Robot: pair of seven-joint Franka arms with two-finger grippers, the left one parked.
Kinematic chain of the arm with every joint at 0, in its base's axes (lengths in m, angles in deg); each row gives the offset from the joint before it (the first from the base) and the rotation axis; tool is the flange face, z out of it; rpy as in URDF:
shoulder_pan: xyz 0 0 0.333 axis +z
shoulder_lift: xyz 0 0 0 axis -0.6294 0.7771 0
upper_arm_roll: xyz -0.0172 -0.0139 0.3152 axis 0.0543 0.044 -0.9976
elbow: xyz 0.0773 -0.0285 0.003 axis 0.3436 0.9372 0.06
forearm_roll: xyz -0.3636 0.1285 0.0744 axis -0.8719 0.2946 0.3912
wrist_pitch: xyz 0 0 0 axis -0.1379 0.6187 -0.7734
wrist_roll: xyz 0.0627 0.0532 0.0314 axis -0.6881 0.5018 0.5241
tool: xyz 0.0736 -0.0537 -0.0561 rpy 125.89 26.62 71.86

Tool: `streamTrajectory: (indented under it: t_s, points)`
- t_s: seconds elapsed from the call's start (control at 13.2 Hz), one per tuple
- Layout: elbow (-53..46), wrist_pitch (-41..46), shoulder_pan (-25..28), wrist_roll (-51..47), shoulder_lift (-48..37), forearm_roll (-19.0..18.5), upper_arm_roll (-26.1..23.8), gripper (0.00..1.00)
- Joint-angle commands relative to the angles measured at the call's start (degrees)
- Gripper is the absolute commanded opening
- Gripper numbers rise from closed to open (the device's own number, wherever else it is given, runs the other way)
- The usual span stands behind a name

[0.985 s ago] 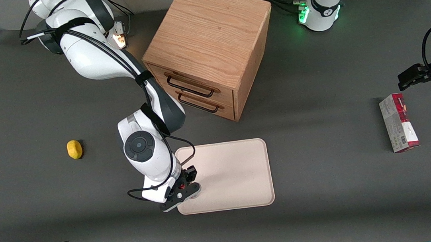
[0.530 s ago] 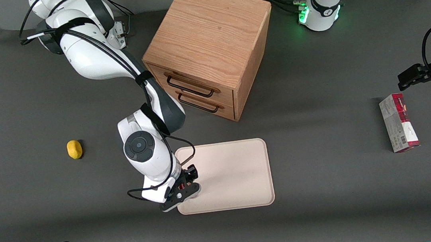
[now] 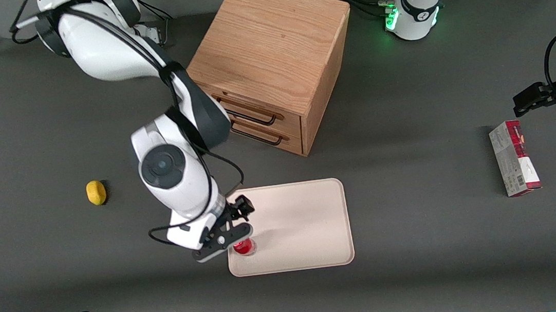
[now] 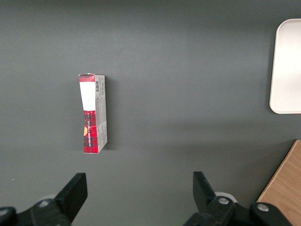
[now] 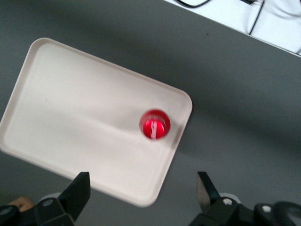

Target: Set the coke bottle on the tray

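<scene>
Lifted clear, tool [image 3: 230, 232] spread above slim red coke bottle [image 3: 244, 247] upright on smooth cream tray [image 3: 306, 225].

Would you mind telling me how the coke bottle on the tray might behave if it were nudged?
The coke bottle stands upright near a corner of the tray, slim, so it probably tips easily. Round, it would likely roll once down. It looks small, likely light. The open tool is above it.
</scene>
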Motion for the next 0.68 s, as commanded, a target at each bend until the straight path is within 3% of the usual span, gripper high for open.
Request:
streamTrajectory:
  t_s: [0.0, 0.38, 0.61]
  points:
    - [1.7, 9.4, 0.4, -2.0, -7.8, -1.1, 0.2, 1.00]
    - [3.1, 20.6, -1.3, -5.5, -17.9, -0.9, 0.8, 1.00]
    - [14.8, 20.0, -5.4, -5.7, -28.8, -0.8, 0.9, 1.00]
